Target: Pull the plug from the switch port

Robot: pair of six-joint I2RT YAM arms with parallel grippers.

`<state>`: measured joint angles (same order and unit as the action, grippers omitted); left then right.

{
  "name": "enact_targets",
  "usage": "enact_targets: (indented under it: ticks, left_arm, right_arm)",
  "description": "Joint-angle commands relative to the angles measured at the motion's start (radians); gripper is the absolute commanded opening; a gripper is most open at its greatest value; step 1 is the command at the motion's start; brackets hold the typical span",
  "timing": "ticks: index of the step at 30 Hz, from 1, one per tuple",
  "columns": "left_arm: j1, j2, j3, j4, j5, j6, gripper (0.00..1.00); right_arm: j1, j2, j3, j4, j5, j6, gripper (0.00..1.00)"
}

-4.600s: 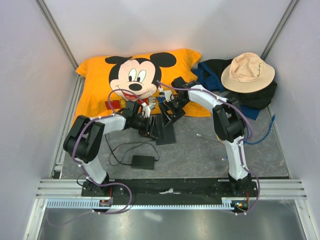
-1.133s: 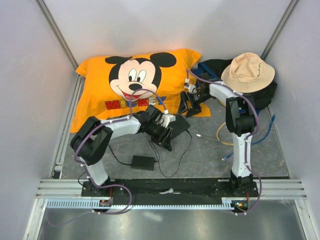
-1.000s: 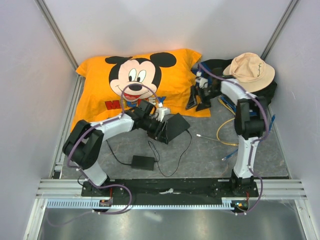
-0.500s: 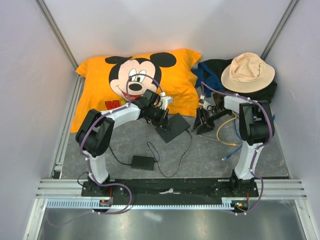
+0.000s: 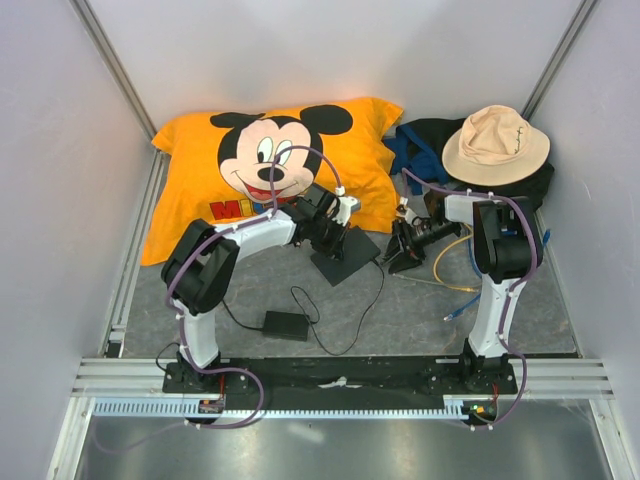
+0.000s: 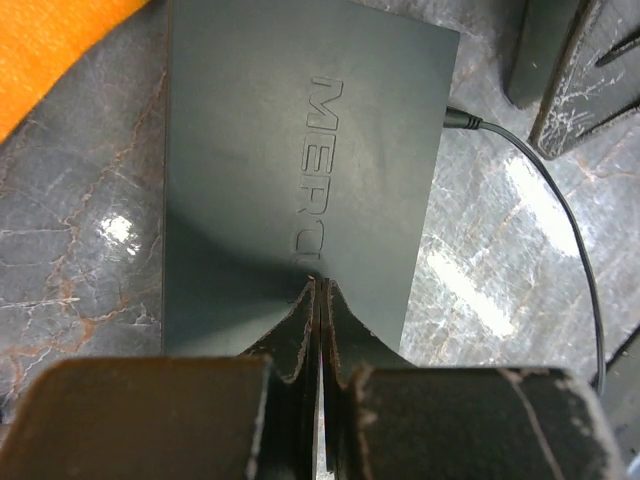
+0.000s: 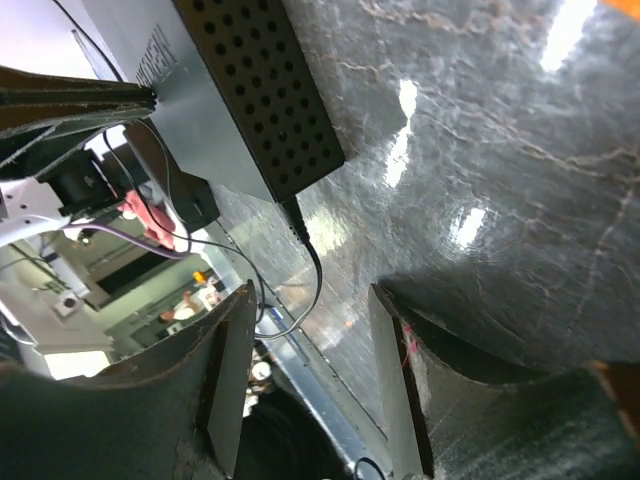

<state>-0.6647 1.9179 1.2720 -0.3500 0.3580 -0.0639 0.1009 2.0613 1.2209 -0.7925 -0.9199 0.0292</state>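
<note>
The switch (image 5: 347, 258) lies flat on the gray table (image 5: 420, 320), just in front of the orange pillow (image 5: 190, 190). The left gripper (image 6: 318, 287) is squeezed tight with nothing in it, and its tips rest on top of the switch. The right gripper (image 7: 312, 310) sits close beside the switch, fingers apart, holding nothing. A thin black cord (image 6: 561, 212) is plugged into the switch's side.

Matte black switch (image 5: 350, 258), orange Mickey-print pillow (image 5: 190, 180), beige hat (image 5: 495, 145).
</note>
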Motion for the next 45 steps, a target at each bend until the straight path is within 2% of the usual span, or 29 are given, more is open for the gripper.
enact_targets:
  ticks: [1, 9, 13, 16, 19, 29, 35, 45]
  left_arm:
    - [-0.016, 0.073, -0.016, -0.072, -0.154, 0.061, 0.02]
    - [-0.016, 0.093, -0.028, -0.089, -0.14, 0.09, 0.02]
    - [-0.016, 0.032, -0.033, -0.084, -0.172, 0.096, 0.43]
    - [-0.013, -0.012, -0.017, -0.08, -0.201, 0.127, 0.55]
    - [-0.004, -0.03, 0.009, -0.073, -0.221, 0.159, 0.6]
    - [0.008, -0.023, 0.076, -0.046, -0.303, 0.252, 0.62]
    - [0.033, -0.016, 0.124, -0.053, -0.283, 0.338, 0.62]
    - [0.06, 0.076, 0.17, -0.095, -0.266, 0.381, 0.61]
  right_arm:
    - [0.002, 0.033, -0.011, 0.078, 0.069, 0.034, 0.52]
    - [0.002, 0.091, 0.012, 0.087, 0.073, 0.055, 0.5]
    - [0.002, 0.102, 0.022, 0.088, 0.067, 0.06, 0.5]
    - [0.002, 0.108, 0.022, 0.088, 0.062, 0.063, 0.51]
    - [0.003, 0.108, 0.022, 0.088, 0.062, 0.064, 0.51]
    - [0.003, 0.106, 0.025, 0.09, 0.052, 0.071, 0.53]
    - [0.005, 0.094, 0.005, 0.117, 0.016, 0.097, 0.56]
    - [0.017, 0.125, -0.015, 0.252, 0.01, 0.199, 0.54]
